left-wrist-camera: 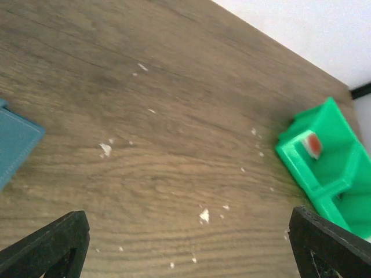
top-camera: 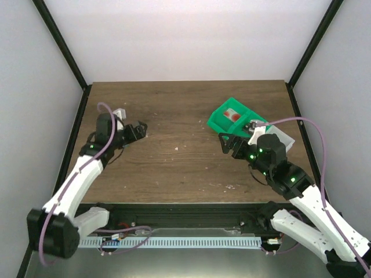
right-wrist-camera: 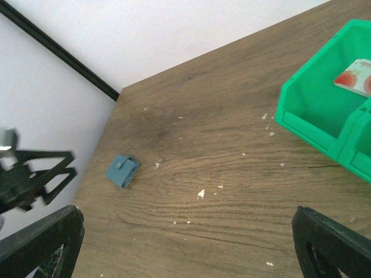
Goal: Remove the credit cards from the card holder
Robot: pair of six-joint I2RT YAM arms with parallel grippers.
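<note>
Card holder (right-wrist-camera: 122, 171) lies just beside left pincer (top-camera: 141, 130), outside its spread jaws.

Card holder (left-wrist-camera: 16, 142) partly beyond frame edge

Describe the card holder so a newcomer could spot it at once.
On the wooden table, look away from the green bin toward the edge by the left gripper. The card holder lies flat there. It is small, squarish and blue, the only blue thing among pale crumbs.
</note>
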